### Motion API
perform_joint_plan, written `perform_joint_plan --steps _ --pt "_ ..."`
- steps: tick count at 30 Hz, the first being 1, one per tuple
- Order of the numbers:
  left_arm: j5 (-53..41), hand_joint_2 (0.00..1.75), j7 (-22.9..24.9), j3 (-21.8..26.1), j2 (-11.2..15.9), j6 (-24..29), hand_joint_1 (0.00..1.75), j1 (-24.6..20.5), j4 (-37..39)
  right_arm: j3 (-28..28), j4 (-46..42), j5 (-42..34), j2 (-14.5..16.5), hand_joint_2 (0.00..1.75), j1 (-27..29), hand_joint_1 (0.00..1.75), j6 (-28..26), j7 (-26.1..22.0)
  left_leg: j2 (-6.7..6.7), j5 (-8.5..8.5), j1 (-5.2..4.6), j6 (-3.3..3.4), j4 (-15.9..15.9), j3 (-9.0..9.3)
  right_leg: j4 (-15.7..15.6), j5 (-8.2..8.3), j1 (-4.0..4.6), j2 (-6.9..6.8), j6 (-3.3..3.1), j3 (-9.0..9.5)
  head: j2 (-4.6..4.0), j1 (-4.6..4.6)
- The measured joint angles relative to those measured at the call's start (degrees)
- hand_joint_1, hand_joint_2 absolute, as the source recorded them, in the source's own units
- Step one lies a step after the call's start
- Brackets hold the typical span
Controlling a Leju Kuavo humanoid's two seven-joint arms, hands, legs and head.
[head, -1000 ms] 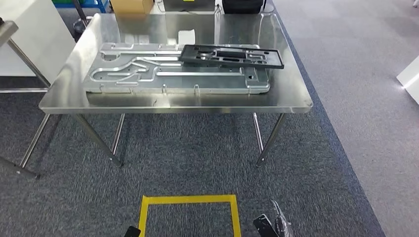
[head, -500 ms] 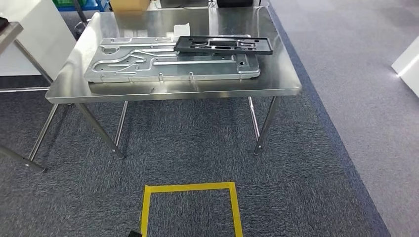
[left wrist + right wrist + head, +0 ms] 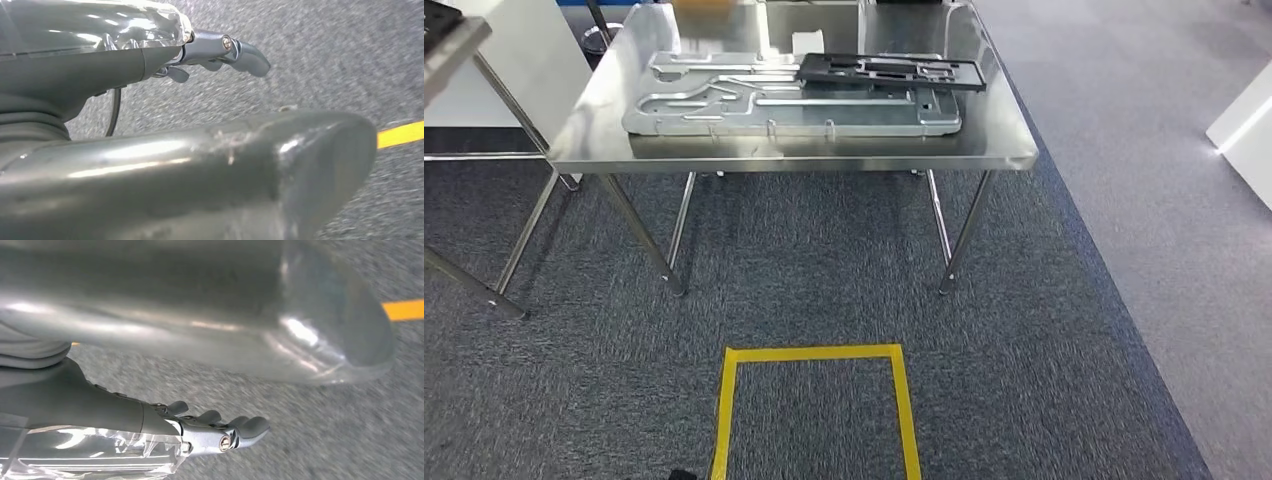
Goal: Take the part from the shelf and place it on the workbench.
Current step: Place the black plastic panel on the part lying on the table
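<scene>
Across the upper half of the head view I see the steel workbench (image 3: 794,152), its shiny top running from the upper left toward the upper centre-right, on thin metal legs over grey carpet (image 3: 1044,330). On that top lies a large silver metal plate (image 3: 724,112) with raised channels, taking up most of the surface. The black part (image 3: 894,70), a flat frame with cut-outs, lies on the far right portion of that plate, its right end reaching just past the plate's edge. A small white slip (image 3: 807,42) sits just behind the black part, at the top centre of the frame.

At the bottom centre I see a yellow tape square (image 3: 816,353) on the carpet, open toward the lower edge. At the upper left corner, the edge of another metal surface (image 3: 449,45) comes into the frame, with something dark on it that I cannot make out.

My left hand (image 3: 220,50) hangs over the carpet, fingers spread a little and lightly curled, holding nothing. My right hand (image 3: 220,432) looks the same: fingers apart, lightly bent, nothing in them, carpet and a strip of yellow tape beyond.
</scene>
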Motion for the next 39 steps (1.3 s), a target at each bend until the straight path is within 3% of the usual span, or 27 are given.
perform_joint_plan --steps 1,2,3,4,6,7,9,10,12,14,17,18,19,20,22,24,25,27,29,31,33,34,35,37,39 --pt "-0.01 0.00 -0.02 0.08 -0.05 -0.11 0.00 0.02 -0.01 -0.07 0.05 0.54 0.01 0.00 0.02 0.00 0.01 0.43 -0.21 0.63 -0.06 0.20 0.01 -0.93 3.62 -2.79 0.02 0.05 0.07 -1.01 -0.01 0.14" --pt "-0.02 0.00 -0.04 0.13 -0.11 -0.25 0.00 0.05 -0.02 -0.08 0.10 1.15 0.02 0.00 0.04 0.00 -0.01 0.89 -0.44 1.23 -0.13 0.24 0.03 -1.79 7.14 -4.31 0.03 0.11 0.12 -1.77 -0.01 0.20" --pt "-0.03 0.00 -0.04 0.16 -0.18 -0.37 0.00 0.08 -0.02 -0.08 0.14 1.62 0.02 0.00 0.04 0.00 -0.04 1.31 -0.70 1.89 -0.21 0.21 0.07 -2.62 9.68 -4.32 0.05 0.17 0.12 -2.00 -0.01 0.24" --pt "-0.03 0.00 -0.04 0.20 -0.23 -0.45 0.00 0.10 -0.02 -0.08 0.17 1.93 0.02 0.00 0.04 0.00 -0.08 1.66 -1.02 2.52 -0.28 0.11 0.10 -3.42 10.55 -3.01 0.07 0.27 0.02 -1.39 -0.01 0.23" --pt "-0.02 0.00 -0.04 0.25 -0.31 -0.50 0.00 0.09 -0.02 -0.07 0.20 2.31 0.02 0.00 0.05 0.00 -0.10 2.29 -1.88 3.69 -0.38 -0.18 0.15 -4.75 6.54 0.40 0.19 1.05 -0.55 2.80 -0.01 0.23" --pt "-0.02 0.00 -0.01 0.28 -0.42 -0.49 0.00 0.05 -0.02 -0.07 0.21 2.49 -0.01 0.00 0.06 0.00 -0.10 2.66 -2.35 4.18 -0.51 -0.36 0.24 -5.28 2.01 0.94 0.29 2.26 -1.03 6.35 -0.01 0.21" --pt "-0.03 0.00 0.08 0.32 -0.61 -0.48 0.00 -0.08 -0.05 -0.04 0.27 2.72 -0.02 0.00 0.10 0.00 -0.10 3.36 -3.25 5.06 -0.69 -0.84 0.44 -5.96 -6.17 -0.32 0.38 4.09 -1.67 11.91 -0.01 0.18" --pt "-0.03 0.00 0.22 0.36 -0.69 -0.46 0.00 -0.13 -0.07 -0.04 0.31 2.76 -0.03 0.00 0.10 0.00 -0.10 3.73 -3.72 5.51 -0.73 -1.17 0.51 -6.26 -8.57 -1.07 0.47 4.43 -1.87 13.33 -0.01 0.15" --pt "-0.04 0.00 0.58 0.51 -0.67 -0.44 0.00 -0.05 -0.08 -0.02 0.39 2.79 0.13 0.00 0.08 0.00 -0.10 4.44 -4.42 6.08 -0.75 -1.88 0.68 -6.85 -9.56 -1.08 0.32 3.21 -2.23 13.33 -0.01 0.16" --pt "-0.05 0.00 0.99 0.63 -0.63 -0.42 0.00 0.10 -0.08 0.00 0.42 2.81 0.23 0.00 0.24 0.00 -0.11 5.06 -3.37 3.93 -0.66 -2.44 3.26 -8.13 -9.75 -0.43 0.03 1.73 -2.96 12.98 -0.01 -0.23" --pt "-0.06 0.00 1.36 0.68 -0.63 -0.46 0.00 0.13 -0.08 -0.01 0.46 2.82 0.16 0.00 0.79 0.00 -0.13 5.71 -1.01 -2.78 -0.02 -3.40 14.39 -12.10 -9.57 -0.04 0.17 -0.69 -3.37 12.27 -0.01 -0.78" --pt "-0.08 0.00 1.45 0.69 -0.63 -0.48 0.00 0.16 -0.08 -0.01 0.48 2.82 0.14 0.00 0.88 0.00 -0.14 5.84 -0.72 -3.73 0.16 -3.67 17.16 -12.77 -9.37 0.00 0.21 -1.44 -3.33 12.01 -0.01 -0.77" --pt "-0.07 0.00 1.55 0.72 -0.63 -0.48 0.00 0.19 -0.08 -0.01 0.50 2.82 0.12 0.00 0.90 0.00 -0.14 5.91 -0.51 -3.55 0.29 -3.85 17.82 -12.38 -9.11 0.01 0.22 -2.13 -3.27 11.78 -0.01 -0.79" --pt "0.23 0.00 1.74 0.81 -0.63 -0.32 0.00 0.20 -0.09 -0.01 0.52 2.82 0.11 0.00 0.87 0.00 -0.13 5.98 -0.23 -2.43 0.38 -3.91 16.06 -10.78 -8.83 -0.03 0.22 -2.75 -3.16 11.61 -0.01 -0.80" --pt "3.80 0.00 1.87 1.91 -0.93 0.59 0.00 0.10 -0.45 -0.03 0.52 2.43 0.13 0.00 0.82 0.00 -0.31 6.21 1.65 0.13 0.27 -3.60 8.01 -5.44 -8.32 -0.30 0.30 -3.87 -2.77 11.48 -0.01 -0.81" --pt "11.11 0.00 0.93 5.06 -1.74 1.28 0.00 -0.06 -1.31 -0.27 0.52 1.37 0.24 0.00 0.86 0.00 -0.90 6.45 3.81 1.00 -0.28 -2.81 2.40 -2.11 -8.01 -0.53 0.52 -4.85 -2.21 11.53 -0.01 -0.72" --pt "14.22 0.00 0.23 7.08 -2.23 1.23 0.00 -0.04 -1.76 -0.47 0.52 0.84 0.34 0.00 0.87 0.00 -1.21 6.50 4.23 0.79 -0.57 -2.41 1.59 -1.81 -7.94 -0.54 0.62 -5.31 -1.92 11.55 -0.01 -0.68" --pt "17.05 0.00 -0.65 10.48 -2.99 0.99 0.00 0.21 -2.41 -0.83 0.52 0.30 0.55 0.00 0.79 0.00 -1.54 6.56 3.28 1.08 -0.54 -1.63 1.09 -2.12 -7.89 -0.65 0.68 -5.85 -1.24 11.70 -0.01 -0.63" --pt "17.47 0.00 -0.95 12.65 -3.63 0.88 0.00 0.35 -2.97 -0.99 0.52 0.23 0.66 0.00 0.87 0.00 -1.58 6.66 2.05 1.64 -0.20 -0.69 0.48 -2.33 -5.77 -2.49 0.52 -3.70 -0.68 10.71 -0.01 -0.38" --pt "17.64 0.00 -1.03 14.08 -4.21 0.85 0.00 0.20 -3.41 -1.04 0.58 0.25 0.69 0.00 1.15 0.00 -1.54 6.81 0.74 2.13 -0.12 0.00 0.27 -2.79 0.87 -6.36 0.26 -0.67 -0.41 7.41 -0.01 -0.06" --pt "17.77 0.00 -1.05 15.06 -4.57 0.83 0.00 0.11 -3.68 -1.05 0.68 0.33 0.73 0.00 1.31 0.00 -1.49 7.03 -0.64 2.39 -0.25 0.18 0.34 -3.21 7.91 -8.89 0.17 0.19 -0.28 3.76 -0.01 0.02" --pt "17.84 0.00 -1.06 15.49 -4.68 0.83 0.00 0.14 -3.79 -1.05 0.71 0.42 0.74 0.00 1.34 0.00 -1.48 7.20 -1.38 2.48 -0.28 0.14 0.41 -3.31 9.02 -8.50 0.17 0.28 -0.28 3.06 -0.01 0.03" --pt "17.88 0.00 -1.07 15.88 -4.74 0.81 0.00 0.17 -3.86 -1.05 0.73 0.50 0.74 0.00 1.36 0.00 -1.48 7.42 -2.17 2.56 -0.30 0.05 0.49 -3.33 7.71 -6.85 0.18 0.42 -0.36 3.54 -0.01 0.02" --pt "17.97 0.00 -1.07 16.54 -4.90 0.75 0.00 0.19 -3.97 -1.06 0.74 0.63 0.73 0.00 1.45 0.00 -1.48 7.92 -3.67 2.70 -0.29 -0.18 0.66 -3.33 0.13 -2.25 0.18 1.99 -0.81 6.91 -0.01 0.09" --pt "18.00 0.00 -1.06 17.07 -5.11 0.65 0.00 0.08 -4.11 -1.08 0.79 0.72 0.67 0.00 1.57 0.00 -1.49 8.38 -4.86 2.87 -0.42 -0.69 0.92 -3.65 -6.16 0.10 0.17 4.31 -1.24 9.53 -0.01 0.15"
